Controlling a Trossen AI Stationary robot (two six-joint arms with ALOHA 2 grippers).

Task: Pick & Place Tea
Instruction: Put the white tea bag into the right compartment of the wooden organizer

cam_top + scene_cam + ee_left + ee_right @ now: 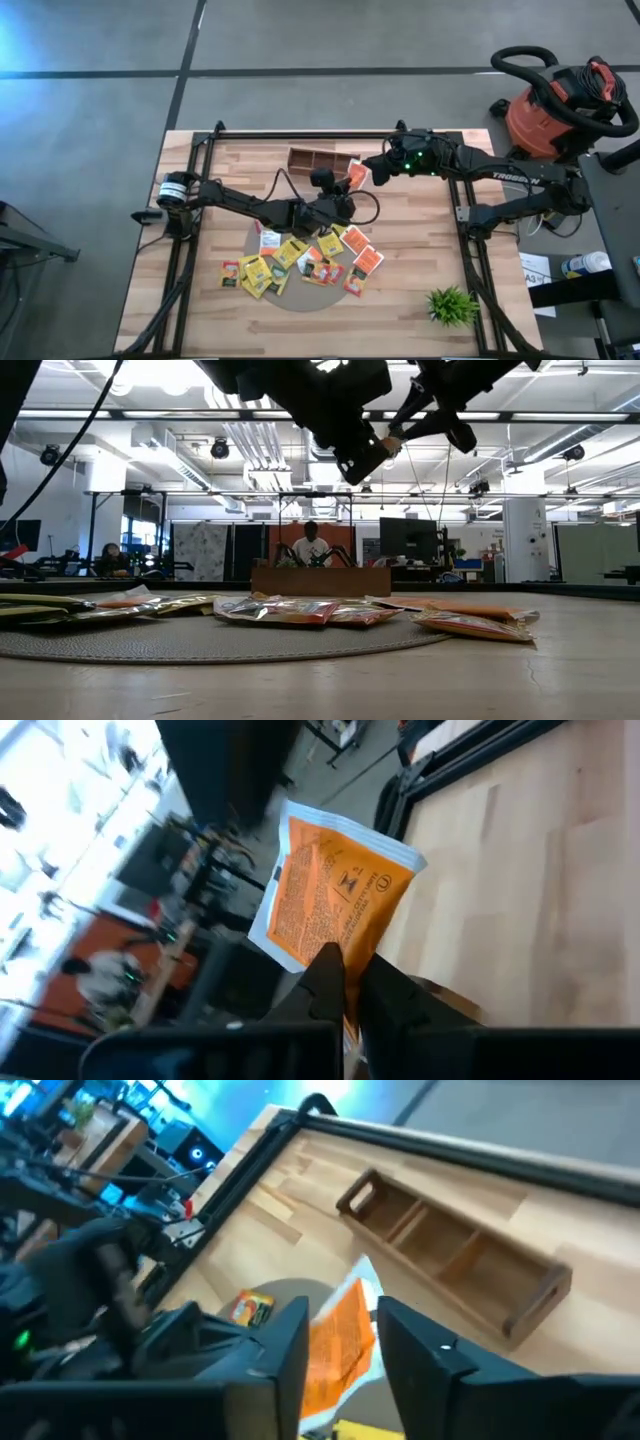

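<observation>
An orange tea packet hangs in the air above the table's middle, near the wooden tray. My left gripper reaches in from the table's left and is shut on it. My right gripper comes from the right and is open, one finger on each side of the same packet; I cannot tell whether either finger touches it. Several yellow, orange and white tea packets lie flat on a round grey mat. My left gripper pinches the orange packet between its two fingers at one edge, the edge nearest the gripper. The fingers come at it about level, from the table's left. The packet sticks out beyond the fingertips, lifted clear of the table, its printed face in view.
The divided wooden tray sits at the far middle of the table. A small green plant stands near the front right corner. A black frame lines the table's sides. A red vacuum stands off the table. People sit in the room beyond.
</observation>
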